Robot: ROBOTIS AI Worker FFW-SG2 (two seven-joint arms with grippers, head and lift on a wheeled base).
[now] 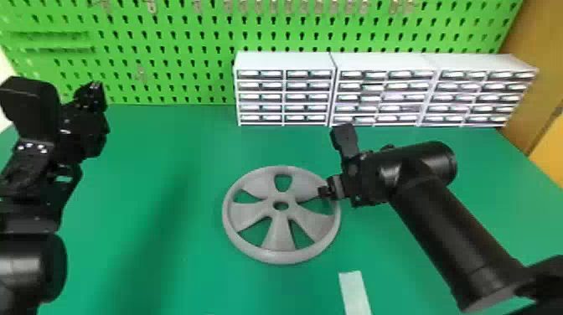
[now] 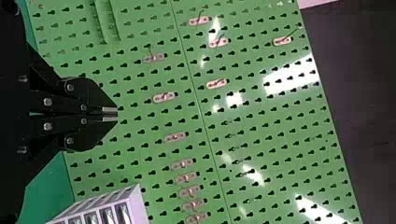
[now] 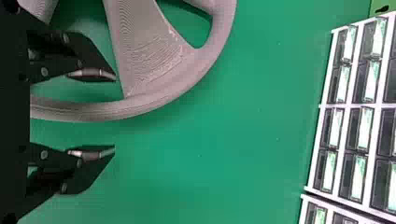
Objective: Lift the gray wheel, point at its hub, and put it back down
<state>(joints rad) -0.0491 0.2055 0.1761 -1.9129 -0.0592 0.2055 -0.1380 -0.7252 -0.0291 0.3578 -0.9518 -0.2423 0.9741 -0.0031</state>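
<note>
Gray five-spoked wheel: lies on green tabletop. Right gripper: released, fingers parted astride wheel rim. Left gripper: clenched, faces green pegboard.

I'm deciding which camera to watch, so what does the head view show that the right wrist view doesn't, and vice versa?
Head view: the hub, the white strip and the left arm.
Right wrist view: fine ridges on a spoke, and the rim seen between the right gripper's open fingers.
Both: the gray wheel, drawer units, green tabletop and pegboard.
</note>
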